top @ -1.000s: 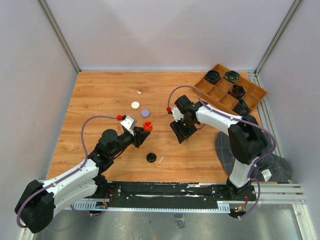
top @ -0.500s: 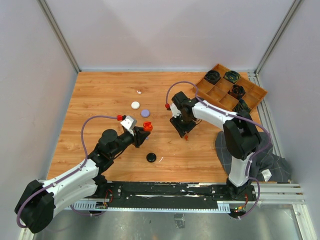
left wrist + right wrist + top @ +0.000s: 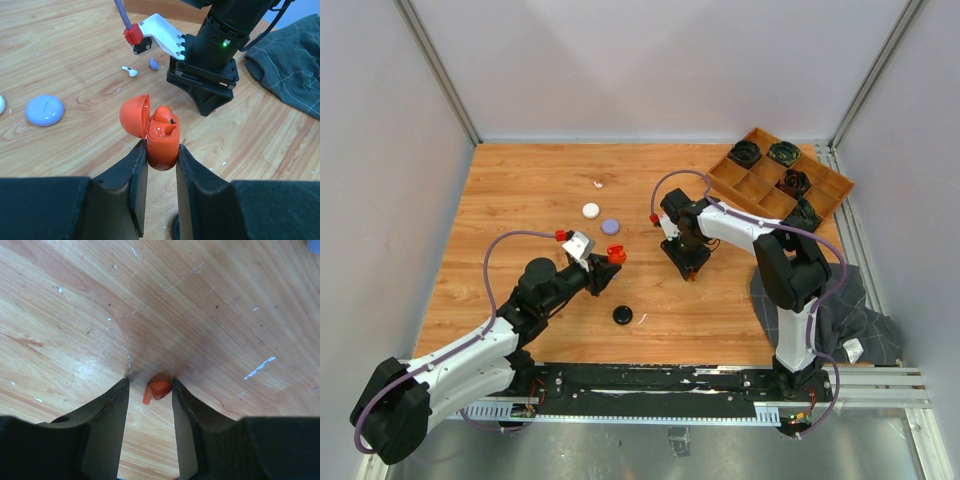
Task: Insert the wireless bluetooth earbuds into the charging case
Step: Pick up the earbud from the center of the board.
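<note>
My left gripper (image 3: pixel 161 156) is shut on the red-orange charging case (image 3: pixel 162 142), held above the table with its lid open. One red-orange earbud (image 3: pixel 164 116) sits in the case. The case also shows in the top view (image 3: pixel 616 256). My right gripper (image 3: pixel 150 385) points down at the table, open. Its fingers stand on either side of a loose red-orange earbud (image 3: pixel 159 389), which lies on the wood against the right finger. In the top view the right gripper (image 3: pixel 688 268) is right of the case. A white earbud (image 3: pixel 130 71) and a pale purple earbud (image 3: pixel 154 63) lie near it.
A pale purple puck (image 3: pixel 611 227), a white puck (image 3: pixel 590 210) and a black puck (image 3: pixel 622 315) lie on the table. A wooden tray (image 3: pixel 756 132) with black coiled bundles stands at the back right. A grey cloth (image 3: pixel 845 315) lies at the right edge.
My right gripper has moved a little lower and turned, its fingers now down at the table. The left arm and the case have not moved.
</note>
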`<move>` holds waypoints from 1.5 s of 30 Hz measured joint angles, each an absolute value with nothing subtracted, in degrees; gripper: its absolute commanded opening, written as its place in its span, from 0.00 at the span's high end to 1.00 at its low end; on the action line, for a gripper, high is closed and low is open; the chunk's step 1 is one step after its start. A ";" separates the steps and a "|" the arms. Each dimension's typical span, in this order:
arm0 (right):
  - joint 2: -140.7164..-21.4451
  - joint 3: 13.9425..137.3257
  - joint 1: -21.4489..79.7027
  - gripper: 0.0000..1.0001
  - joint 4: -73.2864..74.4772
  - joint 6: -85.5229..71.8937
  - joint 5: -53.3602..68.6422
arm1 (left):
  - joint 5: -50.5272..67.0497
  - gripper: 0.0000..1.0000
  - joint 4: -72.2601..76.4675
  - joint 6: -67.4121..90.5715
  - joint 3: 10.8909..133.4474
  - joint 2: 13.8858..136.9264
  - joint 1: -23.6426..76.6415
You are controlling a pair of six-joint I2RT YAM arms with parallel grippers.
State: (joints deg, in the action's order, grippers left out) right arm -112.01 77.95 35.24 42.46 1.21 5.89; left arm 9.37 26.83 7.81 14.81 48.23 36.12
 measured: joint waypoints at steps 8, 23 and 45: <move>-112.03 77.95 35.22 0.73 42.52 0.60 5.93 | 9.80 1.00 26.83 7.88 14.83 48.27 36.12; -105.30 76.07 35.22 0.85 41.69 0.03 6.81 | 10.87 1.00 28.27 8.45 15.11 48.27 36.12; -76.93 75.16 40.40 0.86 28.51 -1.56 15.90 | 20.34 1.00 38.59 4.25 14.98 47.81 36.12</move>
